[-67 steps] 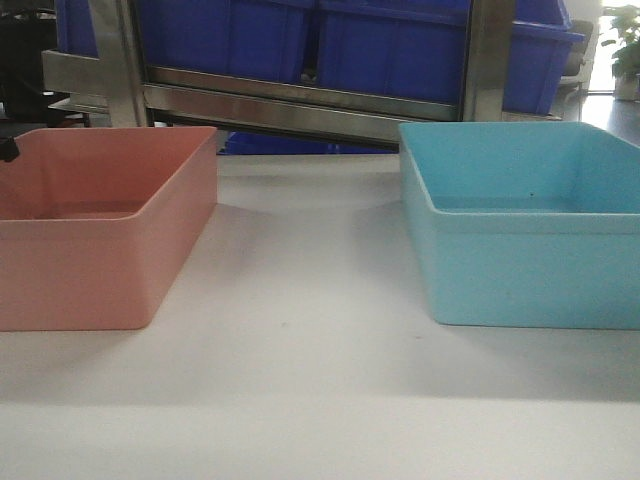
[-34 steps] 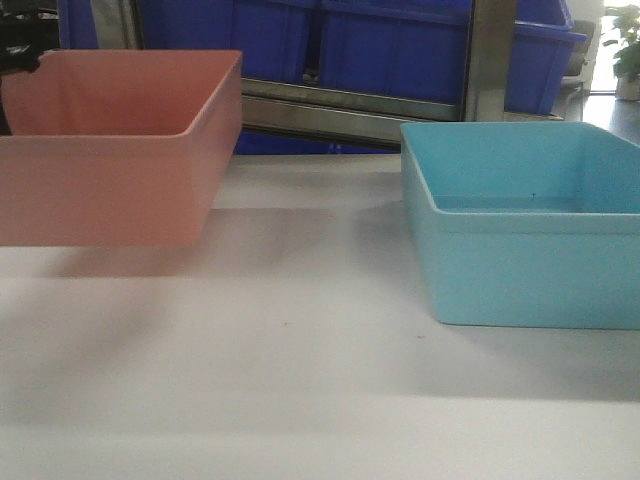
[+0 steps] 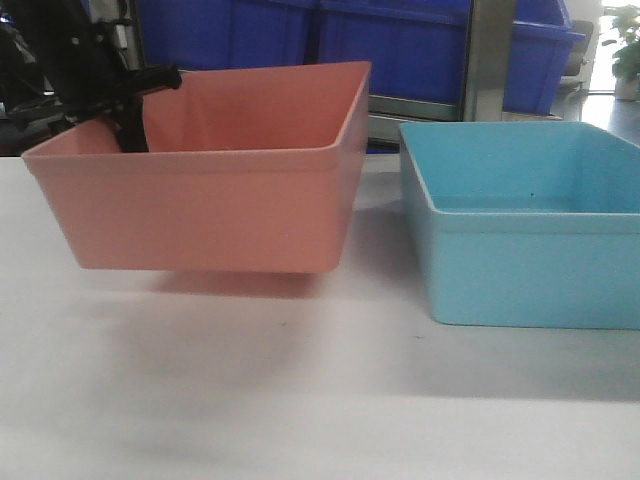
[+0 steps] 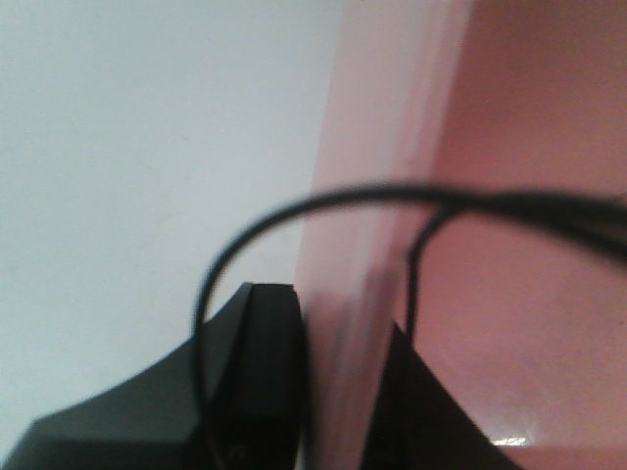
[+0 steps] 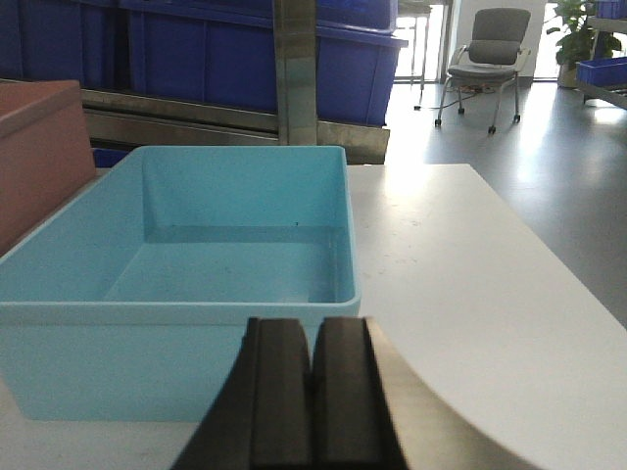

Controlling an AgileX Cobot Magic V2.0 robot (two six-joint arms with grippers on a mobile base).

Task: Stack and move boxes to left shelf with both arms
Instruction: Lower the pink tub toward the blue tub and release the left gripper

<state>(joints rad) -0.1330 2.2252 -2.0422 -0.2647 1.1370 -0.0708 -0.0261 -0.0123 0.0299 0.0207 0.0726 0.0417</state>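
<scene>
**Left wrist-mounted view: pink bin pinched by its wall**

My left gripper point(image 4: 338, 343) clamps the thin side wall of the pink bin point(image 3: 210, 205), with one black finger outside and one inside. A thin cable point(image 4: 294, 211) loops above them. Gripping the wall leaves the open top free, and I judge the rolled rim helps, since the smooth plastic looks slippery.

In the front view the bin hangs tilted over the left part of the bench point(image 3: 300, 400), with its shadow beneath it. My right gripper point(image 5: 313, 392) has its pads pressed together on nothing, poised at the near short wall of the blue bin point(image 5: 196, 264). That bin sits flat toward the bench's right edge, beside the pink one but apart from it. Both bins taper downward, so one should nest inside the other.

Beyond the bench stand a steel rack point(image 5: 294, 59) and dark blue crates point(image 5: 196, 49).
</scene>
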